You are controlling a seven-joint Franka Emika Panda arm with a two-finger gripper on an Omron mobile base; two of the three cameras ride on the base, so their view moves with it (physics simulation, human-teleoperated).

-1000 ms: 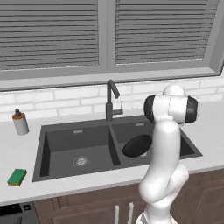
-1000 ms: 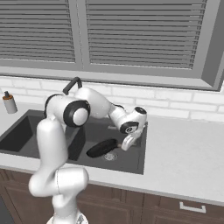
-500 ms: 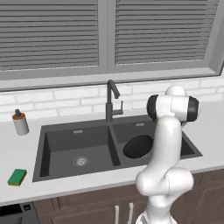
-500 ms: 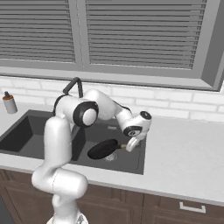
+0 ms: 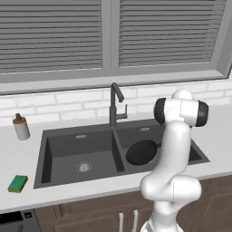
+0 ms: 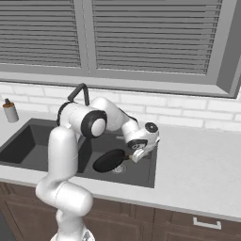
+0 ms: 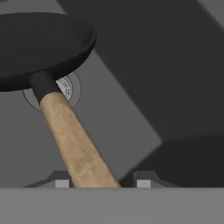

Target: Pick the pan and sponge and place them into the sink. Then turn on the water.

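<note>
Now pan (image 6: 109,160) in fingers (image 7: 61,182), above sink (image 5: 59,146).

Kitchen: sink (image 5: 68,136), faucet (image 5: 115,103), tiled wall, cabinets.

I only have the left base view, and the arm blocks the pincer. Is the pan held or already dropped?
Observer: Held, as far as I can tell. In the hand view the pan's wooden handle runs down between the two fingertips, and the pan hangs over the right basin.
Operator: Is it on the basin floor?
Observer: It doesn't look it. The hand view shows the round drain below the raised pan body, partly covered by it.
Operator: Where's the pincer relative to the sink?
Observer: In the right base view the pincer sits above the right basin of the sink, near its right wall.
Operator: Sponge?
Observer: Your view has it: the sponge lies on the counter, left of the sink.
</note>
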